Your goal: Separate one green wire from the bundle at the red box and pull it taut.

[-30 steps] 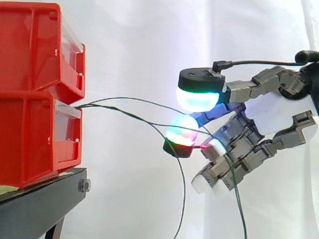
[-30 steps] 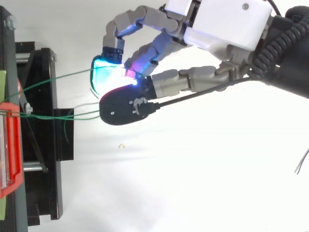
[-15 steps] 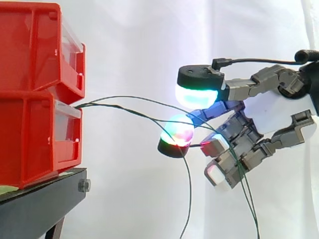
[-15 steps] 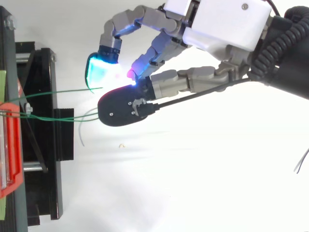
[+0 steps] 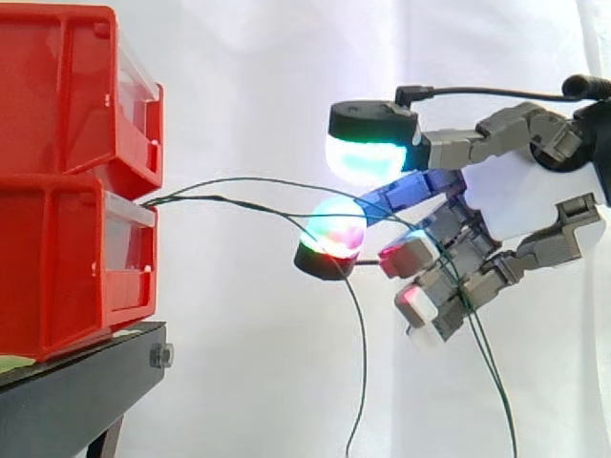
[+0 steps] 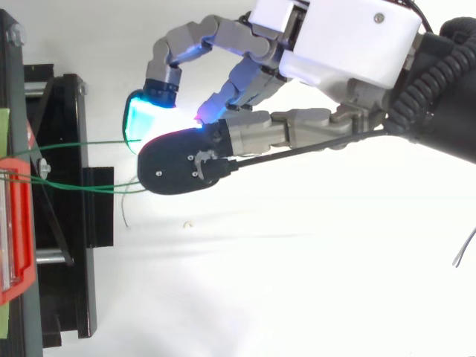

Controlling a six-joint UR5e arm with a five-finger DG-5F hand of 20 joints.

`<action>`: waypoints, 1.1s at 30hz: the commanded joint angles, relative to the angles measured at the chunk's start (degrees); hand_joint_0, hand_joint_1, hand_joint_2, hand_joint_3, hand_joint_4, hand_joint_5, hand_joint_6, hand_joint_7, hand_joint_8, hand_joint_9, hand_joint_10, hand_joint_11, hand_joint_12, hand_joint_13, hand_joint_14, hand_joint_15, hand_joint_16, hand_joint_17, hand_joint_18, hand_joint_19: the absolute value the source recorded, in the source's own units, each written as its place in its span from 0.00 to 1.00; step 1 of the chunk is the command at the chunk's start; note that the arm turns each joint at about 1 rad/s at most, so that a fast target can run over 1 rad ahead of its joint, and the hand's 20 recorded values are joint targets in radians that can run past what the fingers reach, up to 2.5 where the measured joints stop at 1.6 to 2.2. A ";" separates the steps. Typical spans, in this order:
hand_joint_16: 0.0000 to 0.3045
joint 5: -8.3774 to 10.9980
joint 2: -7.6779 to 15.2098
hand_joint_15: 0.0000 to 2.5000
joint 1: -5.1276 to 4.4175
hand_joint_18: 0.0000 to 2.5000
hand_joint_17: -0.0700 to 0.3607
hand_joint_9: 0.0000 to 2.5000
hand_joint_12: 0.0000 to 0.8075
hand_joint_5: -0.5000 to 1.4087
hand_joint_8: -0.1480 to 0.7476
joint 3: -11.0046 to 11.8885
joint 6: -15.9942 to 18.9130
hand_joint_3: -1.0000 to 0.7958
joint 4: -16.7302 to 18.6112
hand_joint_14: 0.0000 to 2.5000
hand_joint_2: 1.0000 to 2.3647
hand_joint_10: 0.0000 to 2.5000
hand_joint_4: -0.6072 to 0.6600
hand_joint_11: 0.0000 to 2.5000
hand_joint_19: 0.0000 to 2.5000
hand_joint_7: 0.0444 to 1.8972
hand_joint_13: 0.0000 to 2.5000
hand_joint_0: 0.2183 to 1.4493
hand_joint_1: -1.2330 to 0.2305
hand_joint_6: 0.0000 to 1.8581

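Green wires [image 5: 248,180] leave red box [image 5: 57,258] toward 3 o'clock and thread into hand [image 5: 516,205]; tails hang to 6. Hand clenched loosely, strands hooked among curled fingers [image 5: 434,310]. Thin, light, springy, likely slippery. Best pinched singly, mid-span, between pads [image 5: 368,157].
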State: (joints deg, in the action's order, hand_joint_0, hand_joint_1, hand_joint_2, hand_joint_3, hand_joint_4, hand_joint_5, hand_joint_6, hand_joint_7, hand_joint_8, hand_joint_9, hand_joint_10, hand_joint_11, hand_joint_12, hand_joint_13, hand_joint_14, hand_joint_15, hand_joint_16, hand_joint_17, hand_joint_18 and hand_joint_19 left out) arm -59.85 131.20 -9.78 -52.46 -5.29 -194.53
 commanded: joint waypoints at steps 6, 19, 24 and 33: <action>0.16 0.09 -0.07 0.36 -0.42 0.28 0.42 0.46 0.48 0.16 0.42 1.14 0.89 0.28 -0.24 0.01 0.00 0.01 0.52 0.55 0.24 0.47 0.40 0.29 0.50 0.44; 0.16 0.09 -0.07 0.35 -0.77 0.29 0.42 0.46 0.48 0.16 0.43 1.14 1.51 0.30 -0.24 0.01 0.00 0.01 0.54 0.55 0.24 0.48 0.40 0.31 0.40 0.46; 0.16 0.09 0.02 0.35 -0.77 0.29 0.42 0.47 0.48 0.16 0.42 1.14 1.51 0.33 -0.24 0.01 0.01 0.01 0.53 0.55 0.24 0.49 0.40 0.32 0.39 0.47; 0.17 0.09 0.02 0.34 -0.77 0.31 0.44 0.47 0.51 0.17 0.46 1.14 1.51 0.47 -0.24 0.01 0.01 0.00 0.52 0.55 0.23 0.50 0.40 0.31 0.37 0.49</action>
State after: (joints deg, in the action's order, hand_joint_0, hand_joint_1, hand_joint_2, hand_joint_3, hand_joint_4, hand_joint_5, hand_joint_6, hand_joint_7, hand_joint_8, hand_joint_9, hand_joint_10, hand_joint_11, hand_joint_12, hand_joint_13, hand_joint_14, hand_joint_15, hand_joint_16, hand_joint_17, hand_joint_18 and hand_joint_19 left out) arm -59.77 131.19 -10.54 -51.33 -3.78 -194.77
